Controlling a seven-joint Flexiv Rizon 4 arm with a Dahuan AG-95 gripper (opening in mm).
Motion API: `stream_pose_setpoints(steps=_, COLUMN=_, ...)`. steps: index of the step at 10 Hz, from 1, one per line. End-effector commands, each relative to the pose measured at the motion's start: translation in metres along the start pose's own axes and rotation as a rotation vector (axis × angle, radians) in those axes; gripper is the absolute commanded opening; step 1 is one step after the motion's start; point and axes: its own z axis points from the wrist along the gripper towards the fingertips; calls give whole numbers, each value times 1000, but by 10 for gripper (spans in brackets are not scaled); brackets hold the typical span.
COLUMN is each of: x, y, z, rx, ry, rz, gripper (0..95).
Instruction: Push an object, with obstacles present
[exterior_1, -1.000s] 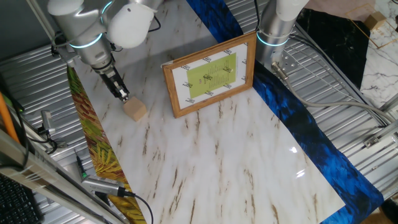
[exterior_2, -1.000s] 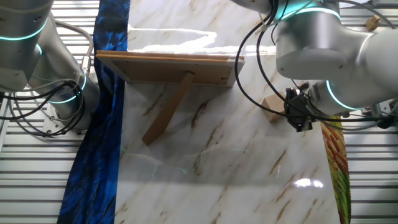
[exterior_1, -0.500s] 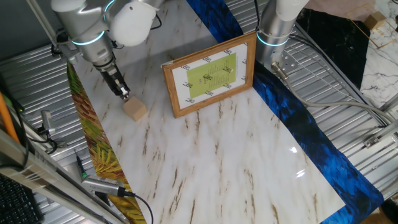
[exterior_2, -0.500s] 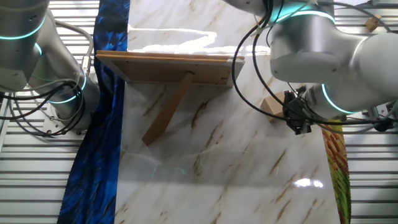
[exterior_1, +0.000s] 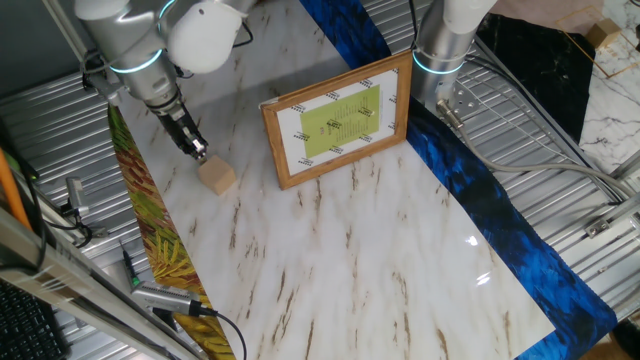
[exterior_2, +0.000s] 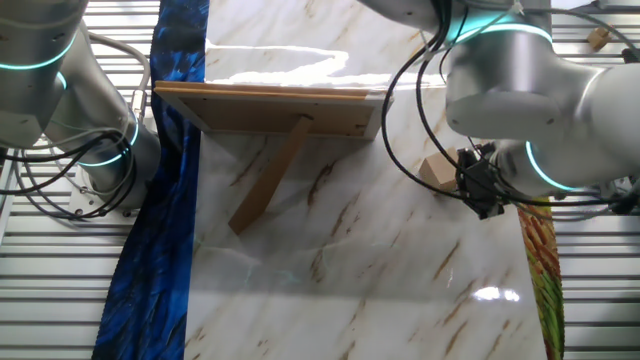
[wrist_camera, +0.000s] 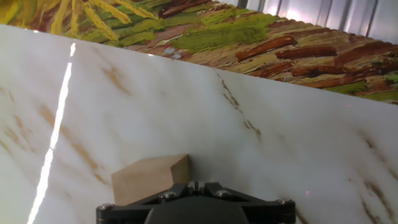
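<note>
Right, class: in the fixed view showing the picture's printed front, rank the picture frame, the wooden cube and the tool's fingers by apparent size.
1. Picture frame, clearly largest.
2. and 3. Wooden cube and the tool fingers look about alike; I would not rank them.

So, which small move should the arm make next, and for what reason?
Probably a short push forward. The gripper sits low, right behind the wooden cube, its tip at or very near the cube's back face. The picture frame stands off to one side, so the push should stay on the open marble beside it.
</note>
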Motion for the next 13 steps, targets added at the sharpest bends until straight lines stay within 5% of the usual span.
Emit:
stream_pose_setpoints(steps=1, x=12, y=-7, z=-6, rx=0, ry=2, rz=-6, gripper=0)
stream_pose_setpoints(steps=3, x=23, y=-17, z=-6, rx=-14, ry=-3, rz=-23, gripper=0)
stream_pose_setpoints(steps=7, x=19, y=-19, z=2, rx=-16, ry=-2, rz=-73, gripper=0)
stream_pose_setpoints(steps=13, x=3, y=11, z=24, rx=-38, ry=-12, rz=-66, gripper=0)
